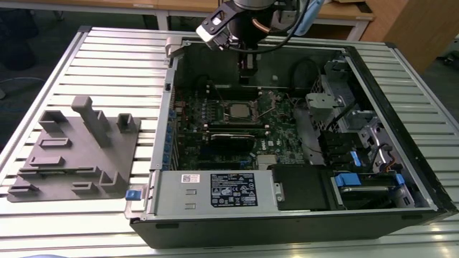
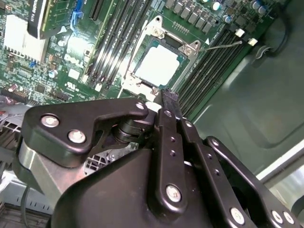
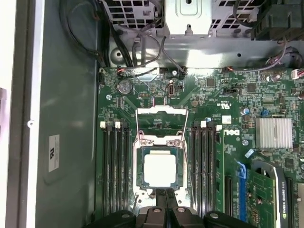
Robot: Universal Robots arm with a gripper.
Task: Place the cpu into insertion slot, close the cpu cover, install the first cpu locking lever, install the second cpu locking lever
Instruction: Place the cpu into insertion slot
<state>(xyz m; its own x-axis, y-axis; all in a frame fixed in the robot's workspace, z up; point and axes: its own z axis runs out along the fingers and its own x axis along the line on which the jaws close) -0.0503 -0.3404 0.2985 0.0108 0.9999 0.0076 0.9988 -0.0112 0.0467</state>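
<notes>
Gripper (image 3: 161,195) first: in both wild wrist views we see its black fingers pressed together with nothing between them, their matte jointed links held by bright round screws. In the exterior view it hangs inside the open computer case (image 1: 401,80), above the far edge of the green circuit board (image 3: 199,95).

We find the cpu (image 3: 160,170) seated flat in the insertion slot (image 3: 140,166), just beyond the fingertips. It is a small square chip with a smooth, pale silver top that glares almost white. The slot shows as a dark square border around it, edged in silvery metal.

We see the cpu cover (image 3: 161,112) swung open on the far side of the slot from the gripper. It is a thin silvery frame, and green board shows through its large window. Thin wire rods (image 3: 137,126) run along both sides of the slot, apart from the cover.

Long black memory slots (image 3: 114,166) flank the slot in ribbed rows. A finned aluminium heat sink (image 3: 274,133) sits near them, and a round coin cell (image 3: 125,86) lies past the cover.

For writing, we note a white sticker (image 3: 54,153) on the grey case wall and a printed label on the metal power supply (image 1: 233,189). The print on both is too small for us to tell.

Beside the case, a grey moulded fixture (image 1: 79,145) rests on the slatted table (image 1: 115,59).
</notes>
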